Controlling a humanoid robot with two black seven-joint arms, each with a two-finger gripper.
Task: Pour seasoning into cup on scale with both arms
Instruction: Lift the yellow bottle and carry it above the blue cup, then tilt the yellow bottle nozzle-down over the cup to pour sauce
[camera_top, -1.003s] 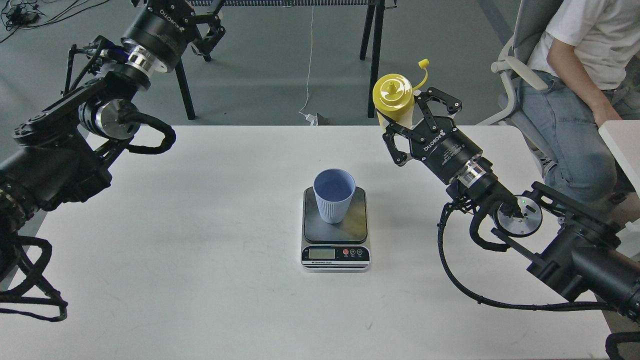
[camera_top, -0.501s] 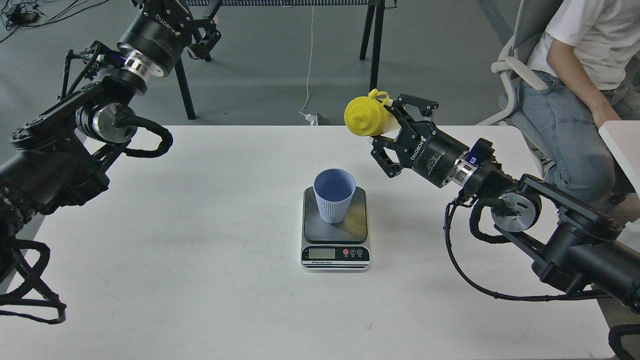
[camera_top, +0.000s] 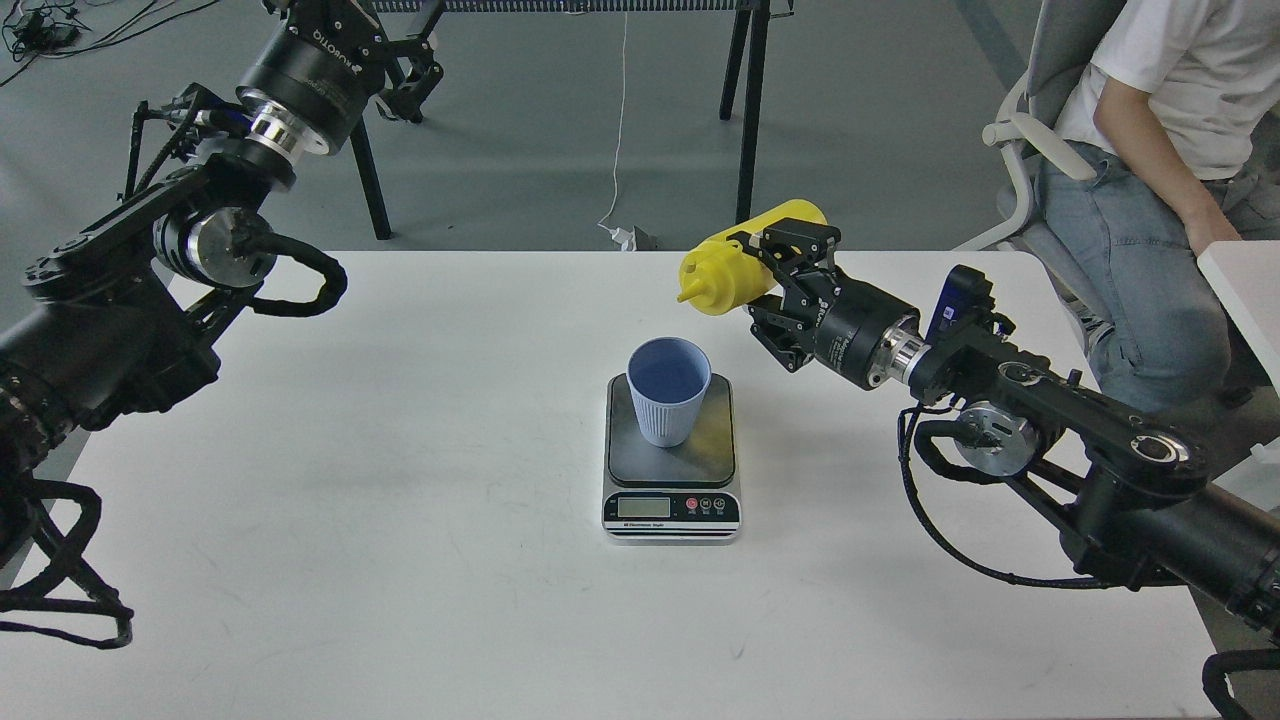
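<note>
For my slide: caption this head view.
Right gripper tilts yellow plastic squeeze bottle toward ribbed lavender cup on grey scale.

One bottle (camera_top: 735, 262), yellow. One cup (camera_top: 668, 391), light blue. One scale (camera_top: 671, 455), with three round buttons on its front. One table (camera_top: 400, 560), white. Two arms, each with one end effector: left (camera_top: 405, 65), right (camera_top: 780, 280). One seated person (camera_top: 1160, 130) and one chair (camera_top: 1040, 130).
</note>
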